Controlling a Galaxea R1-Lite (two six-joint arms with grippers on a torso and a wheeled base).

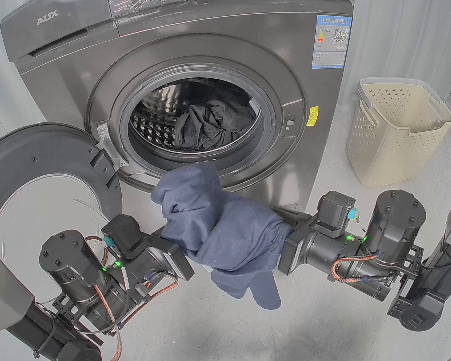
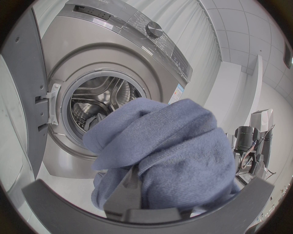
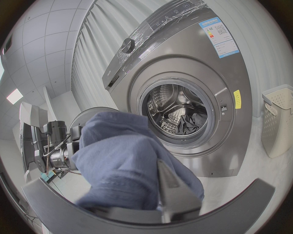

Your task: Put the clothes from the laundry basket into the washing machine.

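A bundled blue garment (image 1: 218, 227) hangs between both grippers, just below the washing machine's open drum (image 1: 197, 121). My left gripper (image 1: 182, 246) holds it from the left, shut on the cloth; my right gripper, on the right, is opening. The blue garment (image 2: 164, 149) buries the left fingers (image 2: 129, 186). In the right wrist view the blue garment (image 3: 122, 161) wraps around one finger (image 3: 171, 186). A dark garment (image 1: 211, 124) lies inside the drum. The beige laundry basket (image 1: 399, 127) stands to the right of the machine, and what I see of its inside is bare.
The round machine door (image 1: 31, 185) is swung wide open to the left, right beside my left arm. White curtains hang behind the machine. Pale floor (image 1: 206, 349) stretches in front of it.
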